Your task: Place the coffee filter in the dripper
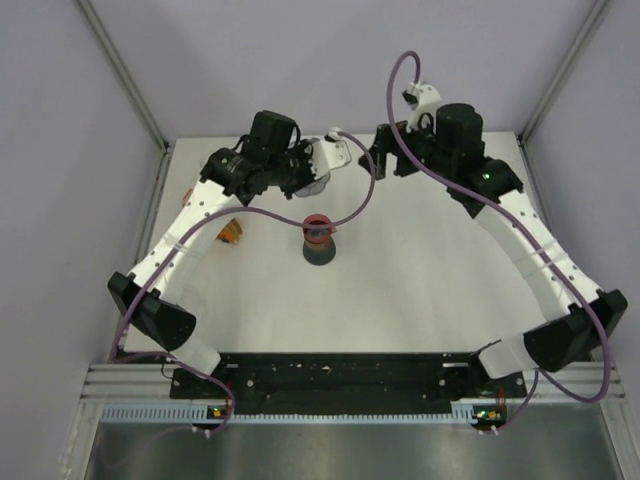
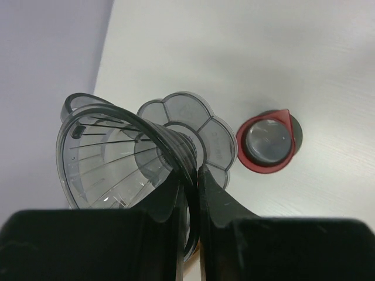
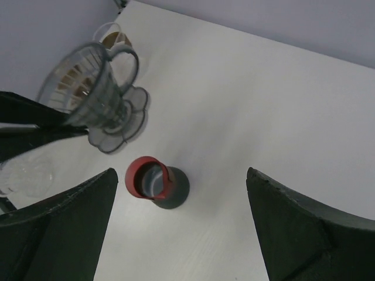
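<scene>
My left gripper is shut on the rim of a clear grey ribbed dripper and holds it tilted above the table. In the top view the left gripper and dripper are at the back centre. The dripper also shows in the right wrist view. Brown coffee filters lie at the left of the table; in the right wrist view they sit in a round holder. My right gripper is open and empty, high above the table.
A dark carafe with a red rim stands mid-table, just in front of the held dripper; it shows in both wrist views. The grey enclosure walls meet the table's back and side edges.
</scene>
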{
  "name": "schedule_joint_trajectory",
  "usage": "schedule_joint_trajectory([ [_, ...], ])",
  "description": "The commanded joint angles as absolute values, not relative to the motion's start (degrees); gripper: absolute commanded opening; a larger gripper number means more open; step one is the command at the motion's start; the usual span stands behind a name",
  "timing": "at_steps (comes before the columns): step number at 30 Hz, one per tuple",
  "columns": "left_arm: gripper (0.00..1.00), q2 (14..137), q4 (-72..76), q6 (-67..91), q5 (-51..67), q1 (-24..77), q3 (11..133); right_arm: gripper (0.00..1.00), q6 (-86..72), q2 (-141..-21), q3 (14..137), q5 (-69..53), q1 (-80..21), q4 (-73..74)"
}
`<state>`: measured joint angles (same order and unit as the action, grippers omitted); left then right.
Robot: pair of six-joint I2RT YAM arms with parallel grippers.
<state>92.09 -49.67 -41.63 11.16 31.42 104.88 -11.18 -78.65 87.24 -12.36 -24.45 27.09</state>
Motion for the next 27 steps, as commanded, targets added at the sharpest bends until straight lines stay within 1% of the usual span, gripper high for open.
schedule_joint_trajectory([
  [1,0.0,92.03,-58.79,-44.47,12.22,33.66,106.43,0.89,-13.26,-86.73,98.15,-12.83,-29.09,30.32],
  [4,0.0,91.41,-60.9,-43.95,11.43,35.33,106.7,0.87,-15.55,-92.0,102.64,-16.51,-30.06,31.37],
  [8,0.0,91.32,-62.4,-43.94,10.02,37.26,106.61,0.79,-18.89,-97.55,106.43,-22.31,-30.41,32.08],
  [12,0.0,91.76,-62.4,-44.65,8.35,38.14,106.08,0.75,-18.99,-100.45,108.54,-23.55,-32.6,32.08],
  [15,0.0,92.02,-61.61,-44.74,7.3,38.85,106.17,0.68,-19.16,-102.39,109.51,-24.61,-34.1,32.78],
  [17,0.0,92.11,-60.91,-44.47,6.25,39.2,106.26,0.59,-19.42,-103.62,109.6,-24.87,-34.63,33.92],
  [20,0.0,92.11,-59.51,-44.12,3.7,39.55,105.74,0.42,-19.51,-104.68,109.42,-26.54,-35.07,35.15],
  [22,0.0,92.11,-58.54,-43.95,2.29,39.64,105.12,0.29,-19.34,-105.12,109.6,-27.24,-35.59,35.94],
  [24,0.0,92.11,-57.75,-43.42,1.32,39.64,104.68,0.07,-19.07,-105.47,109.6,-27.51,-35.86,36.3],
  [25,0.0,92.11,-57.4,-43.16,0.8,39.73,104.5,0.0,-18.9,-105.73,109.6,-27.34,-35.95,36.47],
  [27,0.0,92.2,-56.87,-42.45,0.61,39.81,104.41,0.0,-18.28,-105.73,109.6,-26.29,-35.95,37.09],
])
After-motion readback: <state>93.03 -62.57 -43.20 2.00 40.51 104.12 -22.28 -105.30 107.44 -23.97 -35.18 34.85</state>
